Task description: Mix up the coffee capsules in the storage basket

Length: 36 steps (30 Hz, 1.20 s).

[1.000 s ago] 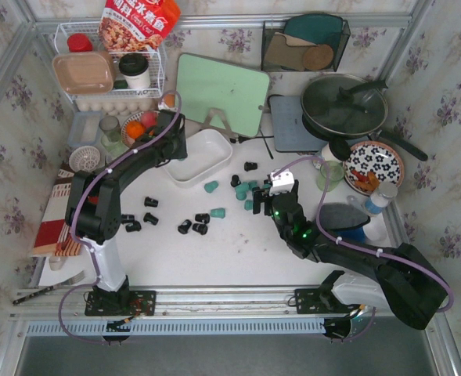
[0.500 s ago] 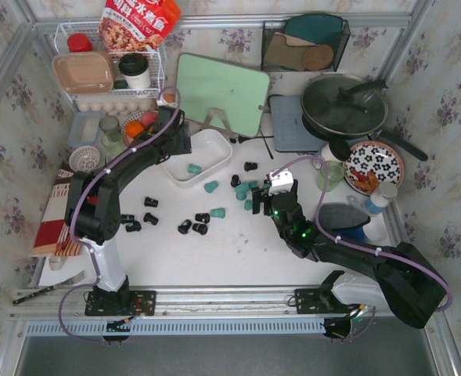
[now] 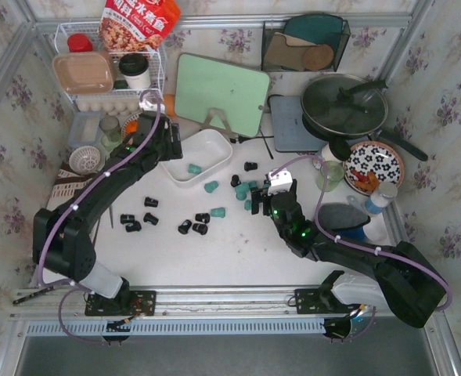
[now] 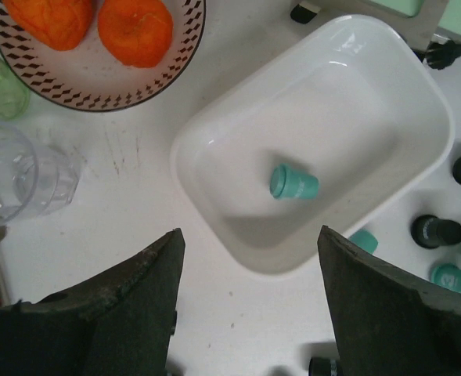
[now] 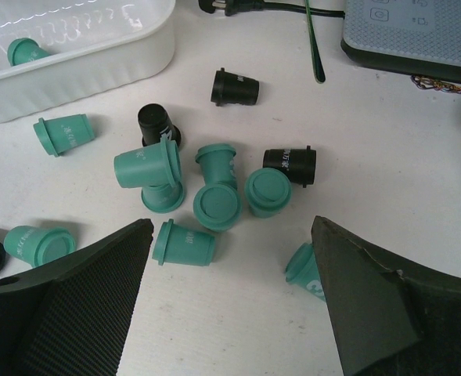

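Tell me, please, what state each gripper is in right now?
Left gripper: open, holding nothing, facing the storage basket.
Right gripper: open, holding nothing, over loose coffee capsules.

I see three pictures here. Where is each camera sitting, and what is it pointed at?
Top: above and behind the robot, looking down on the table; left arm and right arm show.
Left wrist: on the left arm, facing down at the basket and oranges; left fingers show.
Right wrist: on the right arm, facing scattered capsules; right fingers show.
Shared: both wrist views catch the basket holding one teal capsule.
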Each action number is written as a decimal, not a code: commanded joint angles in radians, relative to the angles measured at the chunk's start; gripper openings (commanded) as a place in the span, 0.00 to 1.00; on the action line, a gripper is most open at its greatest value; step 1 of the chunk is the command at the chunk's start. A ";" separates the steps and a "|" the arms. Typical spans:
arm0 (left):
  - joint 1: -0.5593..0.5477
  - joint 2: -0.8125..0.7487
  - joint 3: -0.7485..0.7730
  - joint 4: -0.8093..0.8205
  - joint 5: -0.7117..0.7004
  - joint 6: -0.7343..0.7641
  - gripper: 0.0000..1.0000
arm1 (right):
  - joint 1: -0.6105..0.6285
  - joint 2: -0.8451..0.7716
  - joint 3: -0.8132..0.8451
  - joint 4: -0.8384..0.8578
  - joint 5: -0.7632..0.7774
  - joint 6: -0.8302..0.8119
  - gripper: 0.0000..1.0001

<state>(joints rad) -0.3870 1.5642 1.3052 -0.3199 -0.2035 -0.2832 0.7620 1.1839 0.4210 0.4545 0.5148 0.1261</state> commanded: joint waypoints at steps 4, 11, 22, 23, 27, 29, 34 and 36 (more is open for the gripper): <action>-0.007 -0.184 -0.137 -0.133 0.060 -0.014 0.72 | 0.000 0.014 0.002 0.027 0.000 0.017 0.90; -0.012 -0.452 -0.369 -0.102 0.013 -0.002 0.74 | 0.000 0.036 -0.010 0.064 -0.005 0.010 0.91; -0.014 -0.682 -0.713 0.162 -0.010 -0.008 0.88 | 0.001 0.068 0.018 -0.022 -0.037 0.084 0.91; -0.016 -0.682 -0.728 0.179 -0.010 -0.006 0.88 | -0.001 0.059 0.020 -0.037 -0.049 0.102 0.90; -0.015 -0.668 -0.753 0.214 0.001 -0.016 0.88 | 0.000 0.031 0.029 -0.068 -0.112 0.161 0.86; -0.014 -0.656 -0.767 0.236 0.017 -0.026 0.88 | 0.000 0.034 0.039 -0.083 -0.127 0.186 0.85; -0.015 -0.646 -0.748 0.222 0.080 -0.058 0.88 | 0.000 0.091 0.089 -0.171 -0.023 0.257 0.81; -0.015 -0.652 -0.745 0.209 0.099 -0.069 0.88 | 0.001 0.105 0.102 -0.217 0.061 0.294 0.81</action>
<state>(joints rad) -0.4011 0.9192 0.5465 -0.1402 -0.1585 -0.3199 0.7620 1.2682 0.4976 0.3305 0.4412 0.3283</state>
